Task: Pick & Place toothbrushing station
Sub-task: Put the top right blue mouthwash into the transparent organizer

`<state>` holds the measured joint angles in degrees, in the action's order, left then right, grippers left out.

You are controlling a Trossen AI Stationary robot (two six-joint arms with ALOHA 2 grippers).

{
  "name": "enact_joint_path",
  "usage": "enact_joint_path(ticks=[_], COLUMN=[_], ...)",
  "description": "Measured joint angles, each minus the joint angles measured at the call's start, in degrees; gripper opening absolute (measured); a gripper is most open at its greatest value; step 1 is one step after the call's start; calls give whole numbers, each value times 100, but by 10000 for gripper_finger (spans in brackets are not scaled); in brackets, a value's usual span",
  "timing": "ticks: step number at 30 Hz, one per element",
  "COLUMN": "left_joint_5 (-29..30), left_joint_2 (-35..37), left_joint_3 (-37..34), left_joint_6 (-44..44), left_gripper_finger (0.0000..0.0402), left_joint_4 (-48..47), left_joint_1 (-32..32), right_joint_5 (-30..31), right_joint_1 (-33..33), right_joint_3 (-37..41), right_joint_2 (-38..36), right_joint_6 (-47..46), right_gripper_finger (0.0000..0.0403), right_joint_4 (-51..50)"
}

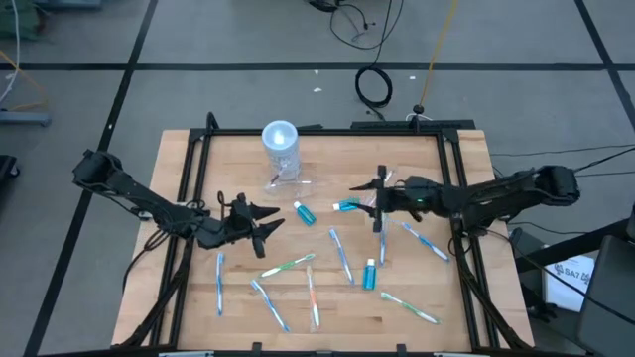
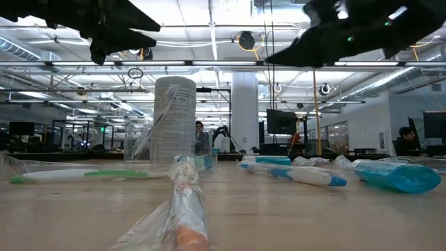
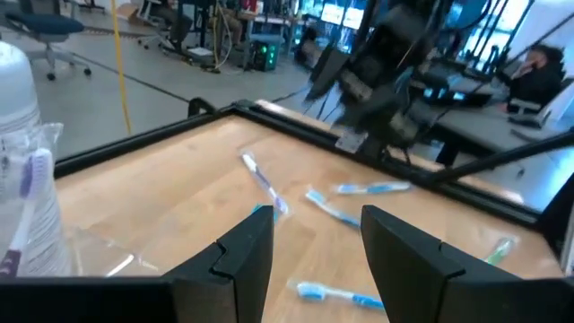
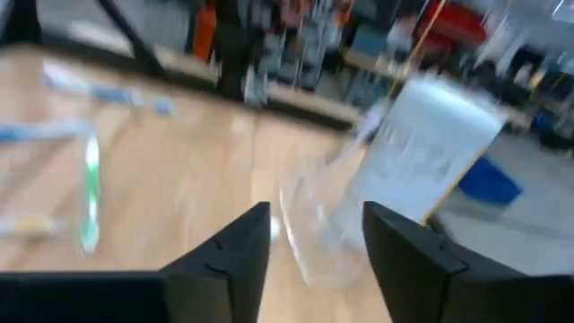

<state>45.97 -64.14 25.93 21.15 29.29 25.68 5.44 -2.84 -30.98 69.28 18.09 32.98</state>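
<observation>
The toothbrushing station [image 1: 281, 149] is a tall clear cylinder with a pale round top and a low clear tray part [image 1: 283, 179]. It stands upright on its base on the wooden table, far of centre. It also shows in the low view [image 2: 174, 120], the left wrist view [image 3: 22, 170] and the right wrist view [image 4: 421, 152]. My left gripper [image 1: 270, 219] is open and empty, above the table, near and left of the station. My right gripper [image 1: 369, 197] is open and empty, to the station's right.
Several wrapped toothbrushes [image 1: 340, 254] and teal tubes [image 1: 304, 212] [image 1: 370, 274] lie scattered over the table's middle and near half. A black frame [image 1: 317, 130] edges the table. People sit at desks in the room beyond [image 2: 407, 139].
</observation>
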Motion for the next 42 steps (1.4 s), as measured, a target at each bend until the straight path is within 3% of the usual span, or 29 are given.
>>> enact_joint_path(ticks=[7,15,18,36,42], left_joint_5=[-6,-33,-258,-404,-406], left_joint_2=[-13,-13,-13,-13,-13], left_joint_3=[-2,-2,-2,-4,-4], left_joint_6=[-174,-142,-164,-92,4], left_gripper_finger=[177,177,177,177,177], left_joint_4=[-39,-113,-128,-167,-220], left_joint_1=[-60,-45,-45,-41,-38], right_joint_5=[-115,-56,254,155,-274], right_joint_1=[-84,-86,-89,-721,-920], right_joint_3=[-1457,-2692,-2986,-3146,-2947], right_joint_2=[1345,2849,3177,3500,3497], right_joint_6=[-441,-588,-588,-971,-975], right_gripper_finger=[191,188,190,192,192], right_joint_4=[-2254,-3636,-3898,-4415,-4282])
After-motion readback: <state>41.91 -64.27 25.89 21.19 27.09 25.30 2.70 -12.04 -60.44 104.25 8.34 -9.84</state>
